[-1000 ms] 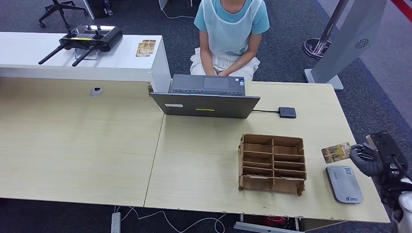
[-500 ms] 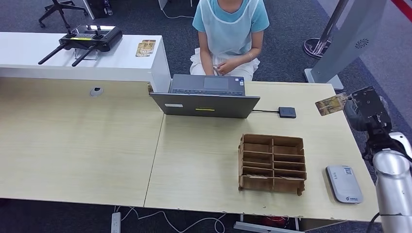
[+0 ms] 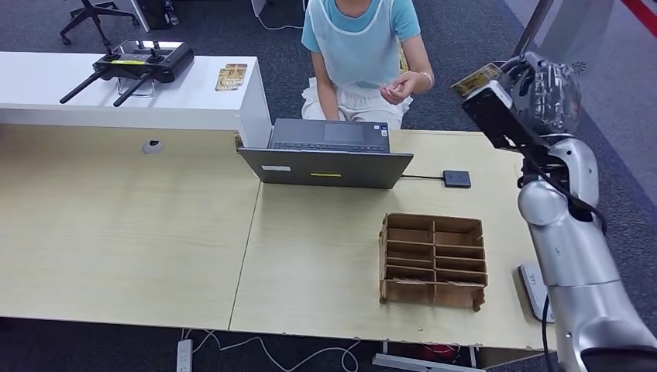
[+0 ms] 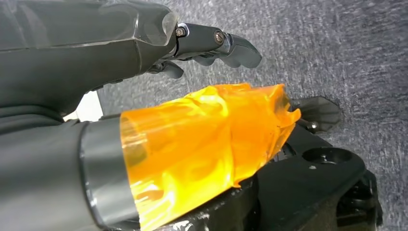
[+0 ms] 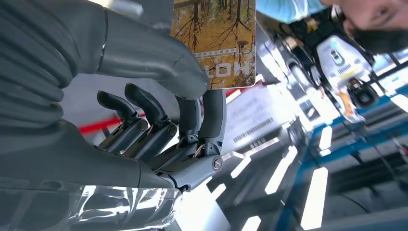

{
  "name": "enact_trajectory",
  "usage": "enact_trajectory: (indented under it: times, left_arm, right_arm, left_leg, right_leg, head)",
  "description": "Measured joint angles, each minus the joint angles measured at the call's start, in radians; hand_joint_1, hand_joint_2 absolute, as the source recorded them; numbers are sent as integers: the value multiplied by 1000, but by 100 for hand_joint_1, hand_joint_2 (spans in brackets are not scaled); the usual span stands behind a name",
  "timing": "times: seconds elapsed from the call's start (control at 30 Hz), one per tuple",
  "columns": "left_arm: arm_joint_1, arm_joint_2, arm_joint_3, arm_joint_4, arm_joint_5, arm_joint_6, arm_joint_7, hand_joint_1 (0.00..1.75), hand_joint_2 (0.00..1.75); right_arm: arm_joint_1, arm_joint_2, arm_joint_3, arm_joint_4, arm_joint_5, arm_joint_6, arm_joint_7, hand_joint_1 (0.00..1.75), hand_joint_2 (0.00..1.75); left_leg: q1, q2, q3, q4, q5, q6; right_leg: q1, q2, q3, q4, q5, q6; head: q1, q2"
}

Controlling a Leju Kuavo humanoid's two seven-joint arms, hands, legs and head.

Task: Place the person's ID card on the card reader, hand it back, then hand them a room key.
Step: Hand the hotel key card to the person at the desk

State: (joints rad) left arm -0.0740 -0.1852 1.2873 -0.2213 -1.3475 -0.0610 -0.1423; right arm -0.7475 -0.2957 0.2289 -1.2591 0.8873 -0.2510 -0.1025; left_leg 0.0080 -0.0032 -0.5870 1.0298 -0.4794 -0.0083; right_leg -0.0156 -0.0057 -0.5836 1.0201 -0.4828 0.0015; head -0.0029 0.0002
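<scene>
My right hand (image 3: 534, 93) is raised high at the far right of the desk, out past the table's far edge, and it pinches the person's ID card (image 3: 476, 79) between the thick thumb and the darker fingers (image 5: 207, 115). In the right wrist view the card (image 5: 215, 41) stands above my thumb, its face printed with autumn trees in orange and brown and a strip of pale lettering near the rounded corner; the thumb covers part of its lower edge. From the head view the card points toward the person in the light blue top (image 3: 360, 46), who sits behind the open laptop (image 3: 329, 153) with one hand (image 3: 399, 87) lifted, loosely curled, near the card but apart from it. The card reader (image 3: 533, 288) lies flat near the desk's front right corner, largely hidden behind my silver forearm, with nothing resting on the part I can see. A small black box (image 3: 458, 179) on a cable sits just right of the laptop, and the brown cardboard organiser (image 3: 434, 261) with its open compartments stands between the laptop and the reader. My left hand (image 4: 144, 53) hangs over grey carpet holding nothing, its dark fingers (image 4: 226, 45) extended with a slight curl, with orange tape (image 4: 207, 139) wrapped round the thumb.
</scene>
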Motion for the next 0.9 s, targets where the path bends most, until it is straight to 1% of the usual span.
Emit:
enact_trajectory:
  times: [0.07, 0.17, 0.23, 0.33, 0.43, 0.57, 0.9]
  left_arm:
    - [-4, 2, -13, 0, -13, -3, 0, 0, 0]
    - [-6, 4, -28, 0, -23, -9, 0, 0, 0]
    - [-6, 5, -34, 0, -25, -11, 3, 0, 0]
    - [-5, 6, -40, 0, -27, -11, 11, 0, 0]
    - [-5, 7, -45, 0, -27, -12, 14, 0, 0]
    - [-5, 7, -52, 0, -30, -12, 15, 0, 0]
    - [-4, 7, -55, 0, -34, -11, 17, 0, 0]
  right_arm:
    - [-80, 28, 55, 62, 102, -24, 27, 175, 175]
    - [-194, 75, 128, 182, 204, -48, 59, 175, 175]
    - [-256, 105, 172, 265, 247, -54, 73, 175, 175]
    - [-316, 136, 216, 369, 267, -62, 86, 175, 175]
    - [-352, 157, 241, 444, 275, -70, 96, 175, 175]
    - [-380, 172, 262, 515, 284, -76, 108, 175, 175]
    - [-392, 177, 284, 601, 310, -103, 127, 175, 175]
  left_leg:
    - [0, 1, 1, 0, 0, 0]
    - [0, 1, 1, 0, 1, -1]
    - [1, 0, 1, 0, 1, -1]
    - [1, -1, 1, 0, 1, -1]
    - [1, -1, 1, 0, 1, -1]
    - [0, -1, 1, 0, 1, -1]
    - [1, -1, 1, 1, 1, -1]
  right_leg:
    - [0, 1, 0, 0, 0, 0]
    - [0, 1, 0, 0, 0, 0]
    - [1, 0, 0, 0, 0, 0]
    - [1, -1, 0, 0, 0, 0]
    - [1, -1, 0, 0, 0, 0]
    - [1, -1, 0, -1, 0, 0]
    - [1, -1, 0, -1, 0, 0]
  head:
    - [0, 0]
    - [0, 0]
    - [0, 0]
    - [0, 0]
    - [0, 0]
    - [0, 0]
    - [0, 0]
